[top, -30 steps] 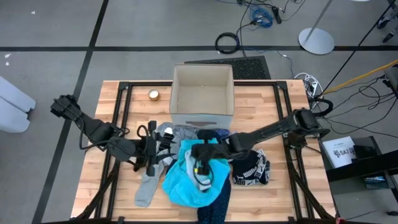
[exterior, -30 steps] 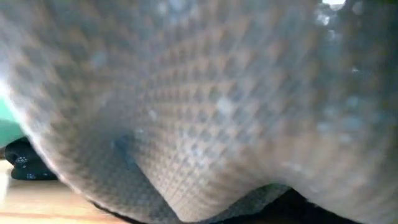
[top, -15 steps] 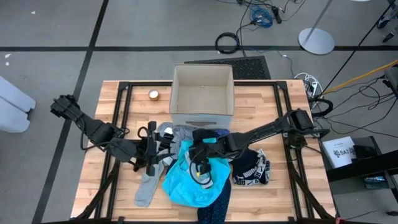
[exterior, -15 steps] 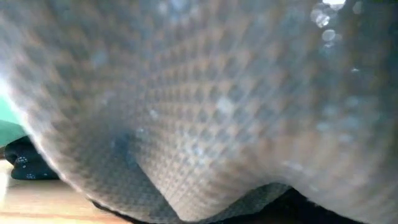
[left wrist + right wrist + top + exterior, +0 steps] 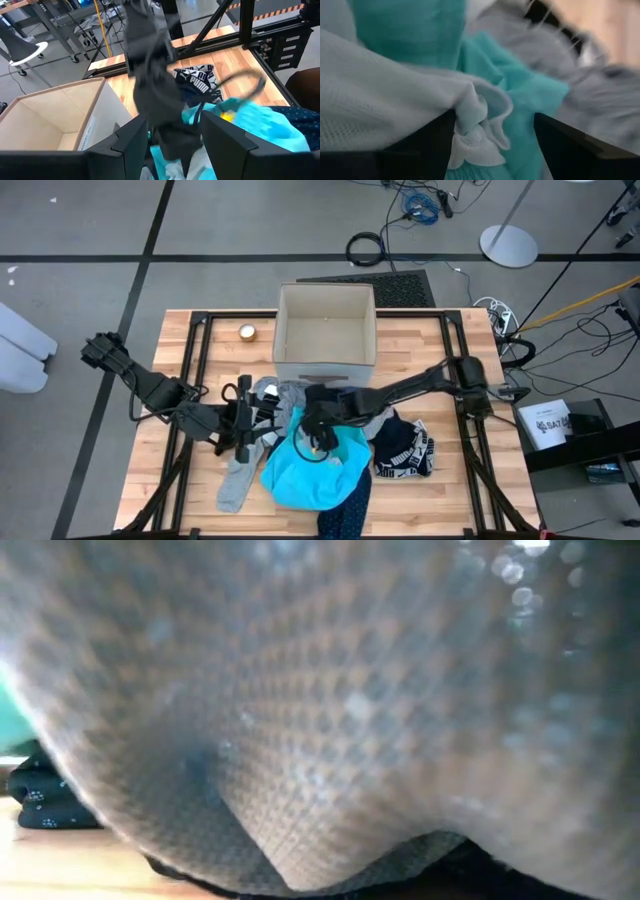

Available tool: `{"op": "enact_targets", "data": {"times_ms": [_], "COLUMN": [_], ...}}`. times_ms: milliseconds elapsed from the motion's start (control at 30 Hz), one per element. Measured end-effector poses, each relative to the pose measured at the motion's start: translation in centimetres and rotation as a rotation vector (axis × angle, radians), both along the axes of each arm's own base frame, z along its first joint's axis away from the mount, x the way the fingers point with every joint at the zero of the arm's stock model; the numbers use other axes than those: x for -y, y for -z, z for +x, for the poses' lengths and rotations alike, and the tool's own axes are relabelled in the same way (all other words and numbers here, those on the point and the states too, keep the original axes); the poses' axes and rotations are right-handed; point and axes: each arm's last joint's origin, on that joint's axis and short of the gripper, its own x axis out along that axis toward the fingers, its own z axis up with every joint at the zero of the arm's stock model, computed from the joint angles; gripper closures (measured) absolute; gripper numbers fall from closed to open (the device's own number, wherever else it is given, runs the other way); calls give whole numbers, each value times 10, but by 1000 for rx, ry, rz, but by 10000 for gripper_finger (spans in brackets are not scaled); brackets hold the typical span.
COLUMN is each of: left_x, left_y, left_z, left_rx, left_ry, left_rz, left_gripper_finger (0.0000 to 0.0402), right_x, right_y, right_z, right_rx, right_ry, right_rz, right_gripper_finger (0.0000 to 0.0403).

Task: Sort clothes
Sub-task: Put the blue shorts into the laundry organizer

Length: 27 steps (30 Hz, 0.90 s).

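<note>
The clothes (image 5: pixel 320 445) lie heaped on the table (image 5: pixel 440 340) at its front middle, the turquoise garment (image 5: pixel 305 475) uppermost. The right end effector (image 5: pixel 318 428) stands directly over that garment's rear edge, fingers apart, with white mesh fabric (image 5: pixel 470 125) bunched between them but not clamped. The left end effector (image 5: pixel 245 418) rests just beside the pile's left edge, fingers apart, over grey pieces. The right arm is judged nearer. The beige box (image 5: pixel 326 330) stands beyond the pile.
</note>
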Motion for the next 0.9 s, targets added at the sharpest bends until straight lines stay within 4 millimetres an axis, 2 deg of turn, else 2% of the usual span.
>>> {"op": "enact_targets", "data": {"times_ms": [133,233,300,400,433,567,667,900], "left_x": [0,0,0,0,0,0,-1,-5], "left_y": [0,0,0,0,0,1,3,9], "left_z": [0,0,0,0,0,0,-1,-3], "left_rx": [0,0,0,0,0,-8,-25,-54], "left_ry": [0,0,0,-1,-1,-6,-9,-83], "left_rz": [0,0,0,-1,0,0,11,58], "left_gripper_finger": [212,212,212,212,212,212,212,212], "right_x": [2,1,-2,-5,-5,-10,-17,-31], "right_y": [24,30,31,22,18,-13,-49,-133], "right_z": [4,5,4,2,0,-5,-14,-56], "right_rx": [-55,-72,-76,-65,-59,4,94,288], "right_ry": [4,15,8,-4,-5,5,-8,-32], "right_rz": [-8,-6,-5,-13,-14,-16,7,93], "right_gripper_finger": [159,200,253,360,379,394,397,400]}}
